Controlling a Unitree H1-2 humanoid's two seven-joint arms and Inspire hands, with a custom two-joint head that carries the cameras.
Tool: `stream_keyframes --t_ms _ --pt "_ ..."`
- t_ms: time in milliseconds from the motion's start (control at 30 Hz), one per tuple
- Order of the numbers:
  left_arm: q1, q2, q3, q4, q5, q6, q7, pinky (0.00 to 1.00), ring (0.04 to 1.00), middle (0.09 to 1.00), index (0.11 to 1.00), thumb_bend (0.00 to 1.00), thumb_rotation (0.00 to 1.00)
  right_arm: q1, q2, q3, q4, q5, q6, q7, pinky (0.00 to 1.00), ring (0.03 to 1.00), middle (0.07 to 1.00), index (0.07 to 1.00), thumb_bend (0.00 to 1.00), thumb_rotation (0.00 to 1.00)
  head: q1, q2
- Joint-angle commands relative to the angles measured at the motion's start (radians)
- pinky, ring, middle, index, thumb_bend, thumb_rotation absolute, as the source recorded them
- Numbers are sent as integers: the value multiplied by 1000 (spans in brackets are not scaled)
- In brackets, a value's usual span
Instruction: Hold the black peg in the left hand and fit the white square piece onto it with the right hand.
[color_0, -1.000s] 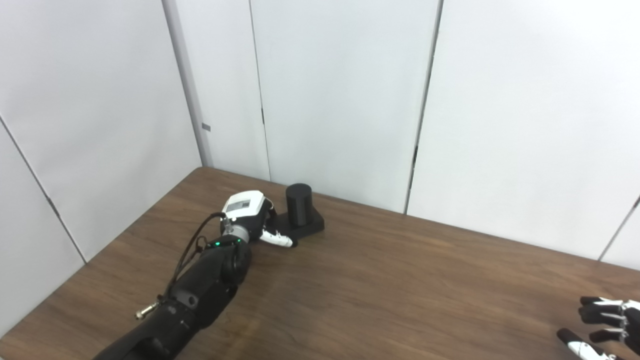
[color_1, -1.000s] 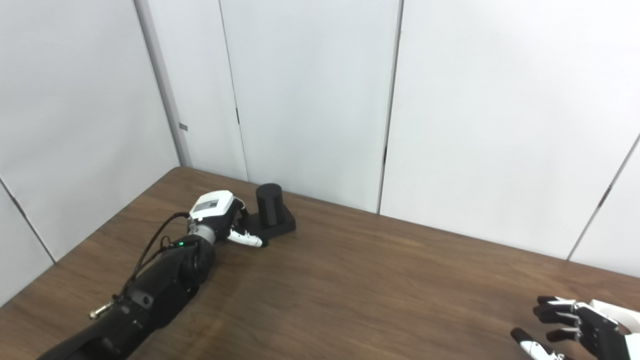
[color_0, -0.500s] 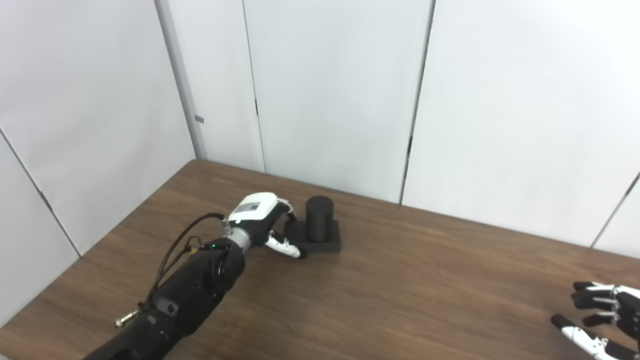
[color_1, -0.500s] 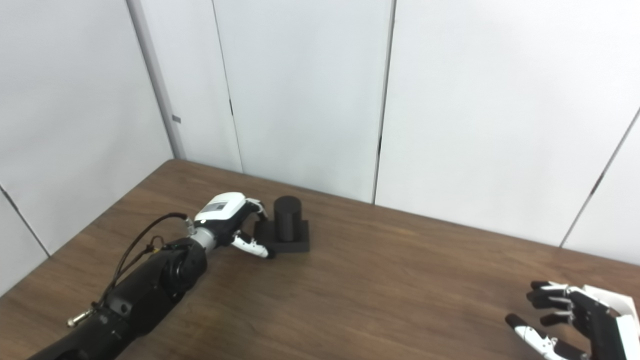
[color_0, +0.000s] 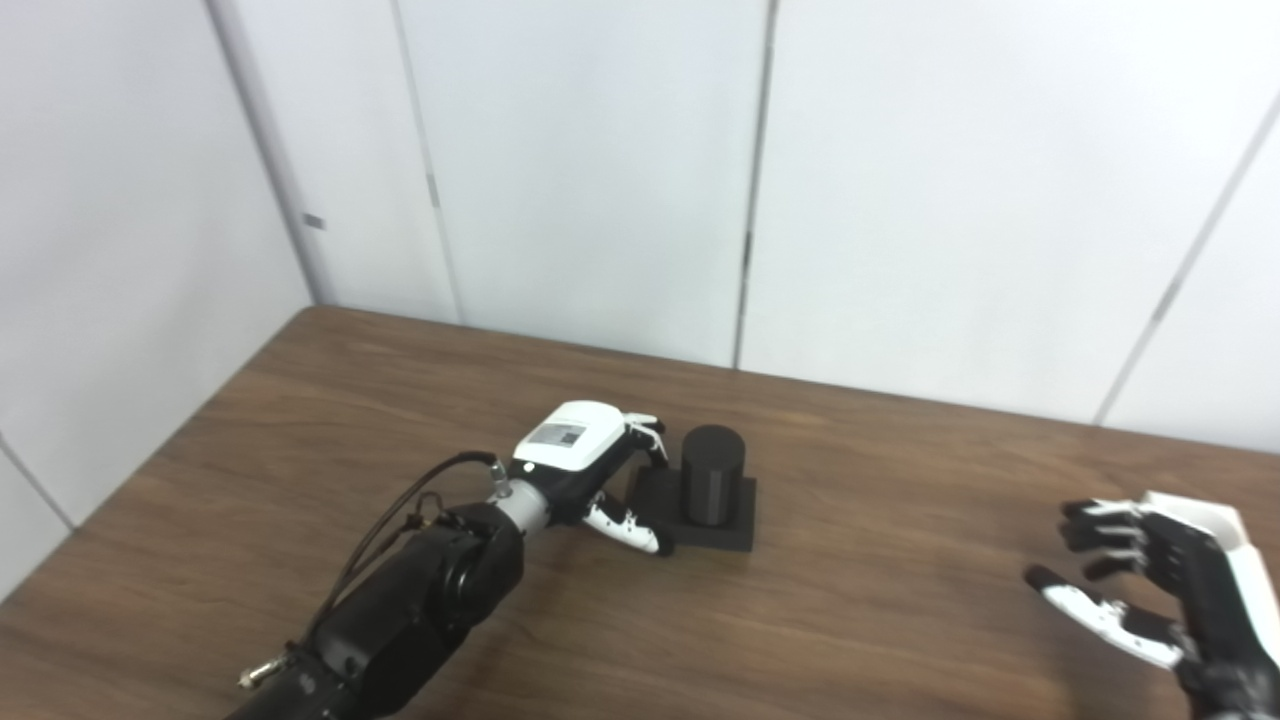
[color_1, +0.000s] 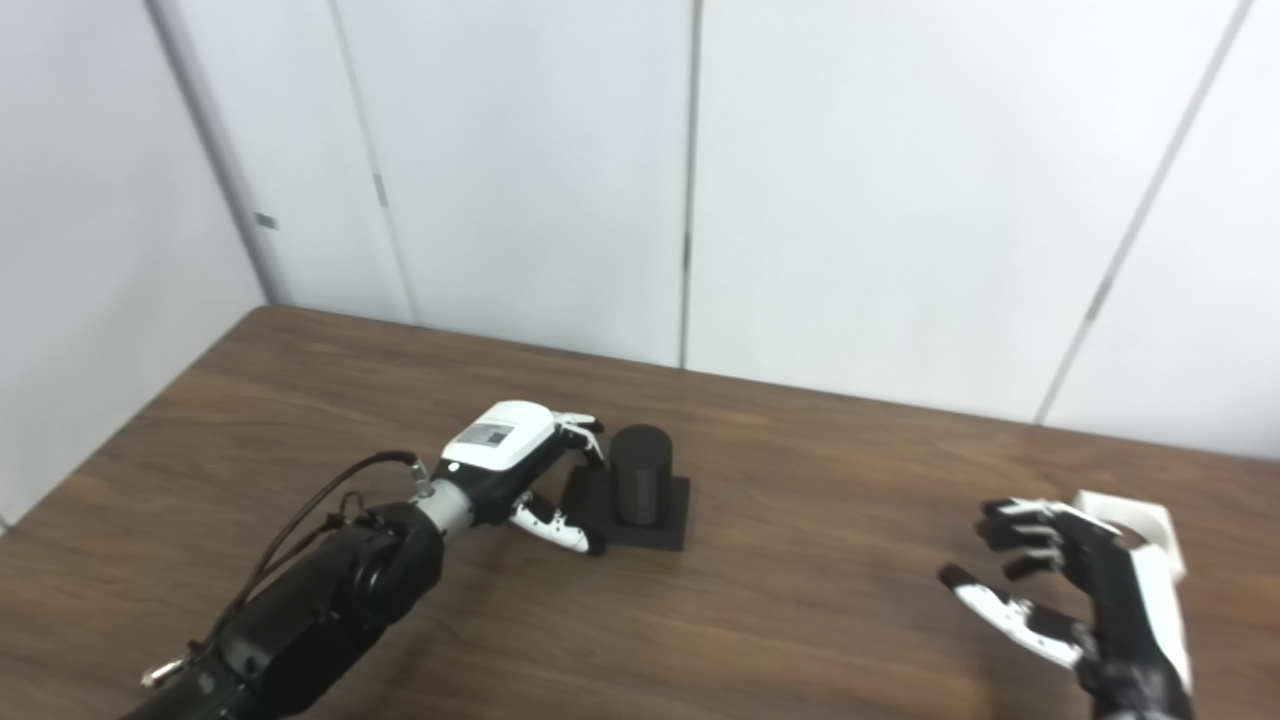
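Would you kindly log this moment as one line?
left hand: open beside black peg | right hand: open, empty | white piece: behind right hand, on table

Both views look from the robot's head, high over the near side of the table (color_0: 880, 640), facing forward and down across it toward the white wall panels (color_1: 880, 200) behind. They sit side by side, the right eye view set slightly to the right. Both take in the left hand (color_0: 590, 470), the black peg (color_1: 640, 487) just beyond its fingertips, and the right hand (color_1: 1080, 590) at the lower right corner.
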Motion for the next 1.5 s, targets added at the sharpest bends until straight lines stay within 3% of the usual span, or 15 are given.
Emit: stream_keyframes --t_ms 0,233,267,300,367,667,833,933,1000,1067,1167,1367,1467 --pt "28 -19 -52 -4 30 -43 -58 754 883 891 496 521 78 -32 -3 1 -13 -7 -45 -14 463 585 664 492 499 115 -8 3" --pt "22 -39 -122 2 65 -70 -92 748 894 895 496 520 78 -37 -2 11 15 -35 -84 -29 457 578 654 493 500 122 -56 14" --pt "19 -41 -136 0 74 -69 -102 745 896 894 564 761 166 -39 -2 12 19 -36 -88 -30 454 577 655 493 500 123 -61 15" --pt "15 -42 -150 -2 82 -69 -112 743 895 894 587 843 201 -40 -1 12 21 -38 -88 -31 455 580 656 494 500 124 -70 15" --pt "9 -44 -172 -6 90 -65 -136 740 893 897 605 908 233 -43 4 13 25 -41 -86 -35 457 583 657 494 500 125 -87 16" --pt "10 -61 -217 -9 109 -57 -190 823 922 922 623 987 263 -42 16 20 11 -58 -79 -43 458 580 656 494 500 127 -188 12" --pt "20 -52 -227 -19 114 -71 -187 833 928 929 631 992 272 -36 -16 18 -37 -64 -73 -8 481 605 664 495 501 130 -261 5" --pt "25 -41 -227 -24 109 -85 -185 845 944 942 641 990 284 -51 -74 18 -78 -103 -50 30 509 619 694 496 504 134 -308 1" --pt "27 -33 -225 -29 106 -92 -187 848 949 946 643 990 290 -70 -147 25 -108 -150 -30 85 559 657 720 496 507 136 -328 0" --pt "29 -25 -223 -28 103 -99 -185 847 952 947 646 985 282 -93 -232 37 -145 -232 32 165 628 731 775 701 660 114 -370 -9" --pt "35 -14 -217 -23 94 -111 -177 842 947 947 649 978 260 -141 -353 55 -178 -357 124 290 661 815 861 802 786 145 -420 -27" --pt "42 -1 -202 -20 76 -133 -172 840 937 937 653 974 237 -240 -490 86 -155 -489 183 416 707 863 904 820 897 156 -476 -51" --pt "43 5 -200 -11 72 -146 -163 826 928 934 655 967 226 -285 -528 115 -145 -576 221 491 793 901 928 845 914 204 -505 -71"
